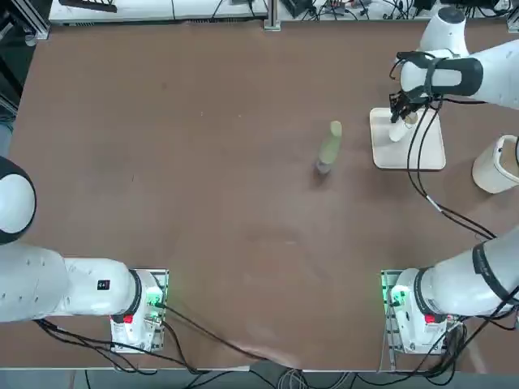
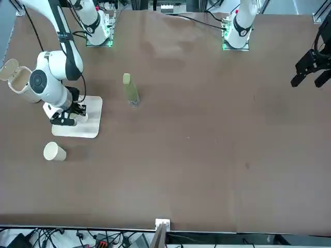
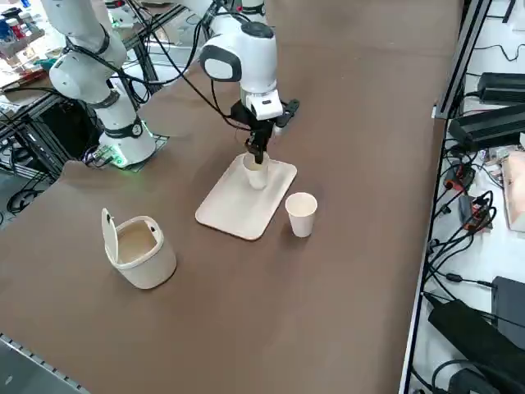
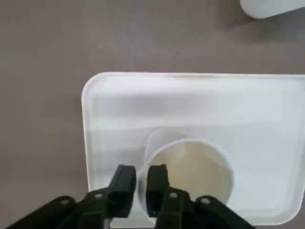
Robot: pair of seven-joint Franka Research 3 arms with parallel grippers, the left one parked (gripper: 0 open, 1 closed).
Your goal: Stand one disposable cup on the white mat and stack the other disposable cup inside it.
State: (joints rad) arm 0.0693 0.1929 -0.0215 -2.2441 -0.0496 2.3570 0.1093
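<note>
right arm: white rounded shells, dark grey bands
cables: black, loose, strapped along the arm
base: green lights, small red patch
wrist: black, probably bare metal bits too, hard to tell
right gripper: black, two blocky fingers, round screw heads

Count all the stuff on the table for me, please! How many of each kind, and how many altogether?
White disposable cups: 2
Cream-white square mat with rounded corners: 1
Off-white round container with a lid: 1
Slim green bottle: 1
Total: 5

The right gripper isn't counted; its open fingers are at the rim of the cup on the mat.
</note>
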